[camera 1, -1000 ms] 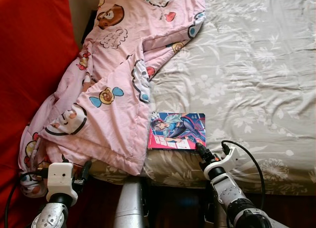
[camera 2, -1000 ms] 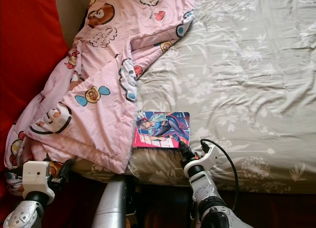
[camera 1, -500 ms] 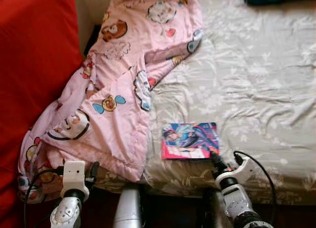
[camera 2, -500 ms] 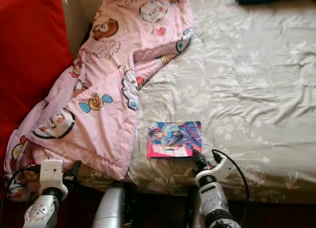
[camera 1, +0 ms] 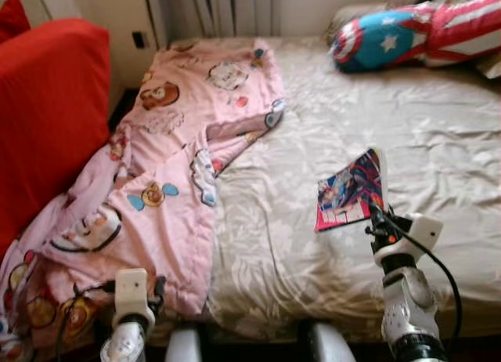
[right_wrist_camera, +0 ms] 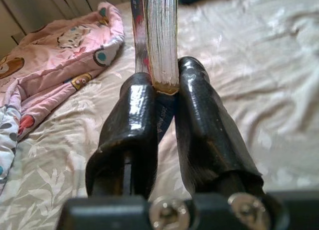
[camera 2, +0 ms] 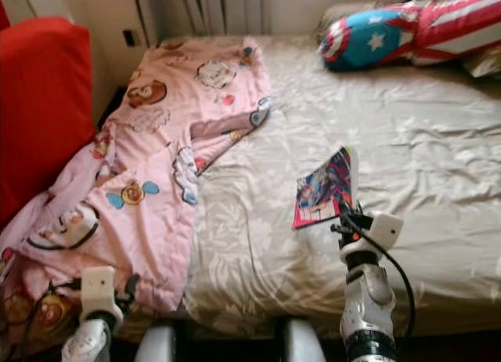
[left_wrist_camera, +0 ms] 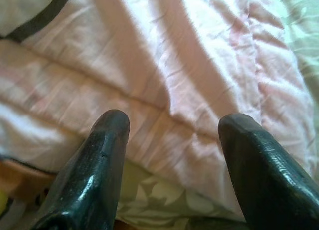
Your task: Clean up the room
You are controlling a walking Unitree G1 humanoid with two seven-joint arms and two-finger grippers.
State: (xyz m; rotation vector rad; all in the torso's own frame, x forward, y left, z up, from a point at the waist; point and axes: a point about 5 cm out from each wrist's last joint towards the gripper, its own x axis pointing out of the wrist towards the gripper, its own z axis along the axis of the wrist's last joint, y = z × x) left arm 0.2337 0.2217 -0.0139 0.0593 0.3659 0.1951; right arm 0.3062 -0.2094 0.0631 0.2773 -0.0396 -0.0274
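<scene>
A colourful comic book (camera 1: pixel 348 191) is held up off the grey floral bed sheet (camera 1: pixel 438 142), tilted onto its edge. My right gripper (camera 1: pixel 376 219) is shut on the book's lower corner; in the right wrist view the black fingers (right_wrist_camera: pixel 199 115) clamp the page block (right_wrist_camera: pixel 159 36) from both sides. A pink cartoon blanket (camera 1: pixel 180 158) is sprawled over the bed's left side and hangs off the near edge. My left gripper (left_wrist_camera: pixel 172 123) is open, low at the bed's near edge, with its fingers just short of the blanket's hem (left_wrist_camera: pixel 174 56) and nothing between them.
A red cushion (camera 1: pixel 47 119) stands to the left of the bed. A blue, red and white star-patterned pillow (camera 1: pixel 407 37) lies at the head of the bed, far right. A wall with a curtain (camera 1: pixel 227 9) is behind.
My right gripper has lifted the book off the sheet and tipped it upright. The head camera has swung up, bringing the head of the bed and the pillow into view.
</scene>
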